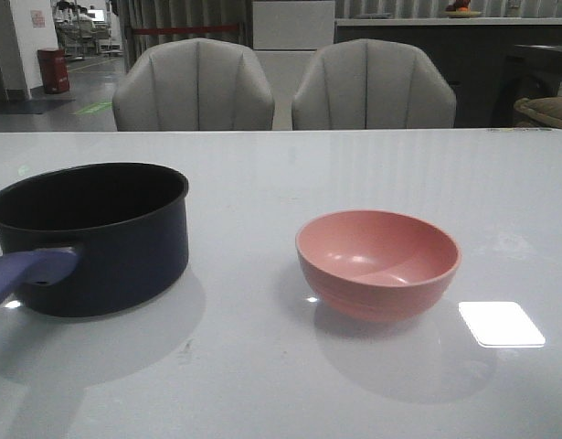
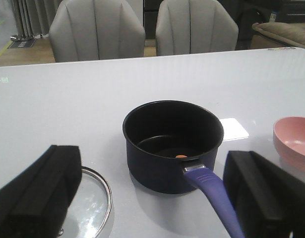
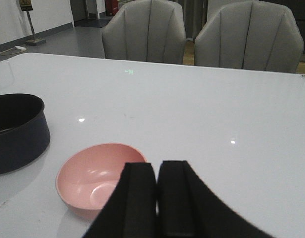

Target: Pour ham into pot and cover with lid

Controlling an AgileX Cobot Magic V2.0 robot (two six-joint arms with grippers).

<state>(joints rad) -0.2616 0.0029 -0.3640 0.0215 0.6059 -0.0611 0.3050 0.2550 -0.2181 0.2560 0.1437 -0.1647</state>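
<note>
The dark navy pot [image 1: 98,240] stands upright at the table's left, its blue-purple handle [image 1: 25,273] pointing toward me. In the left wrist view the pot [image 2: 173,144] holds a small orange piece of ham [image 2: 181,156] on its black floor. The glass lid [image 2: 90,206] with a silver rim lies flat on the table beside the pot; its knob is hidden. My left gripper [image 2: 157,198] is open and empty, its fingers [image 2: 38,193] wide apart, above the table near the pot handle. My right gripper [image 3: 156,171] is shut and empty, just beside the pink bowl [image 3: 100,177].
The pink bowl [image 1: 378,262] stands upright and looks empty at the table's centre right. Two grey chairs [image 1: 194,87] stand behind the table's far edge. A bright light reflection [image 1: 501,324] lies on the table to the right of the bowl.
</note>
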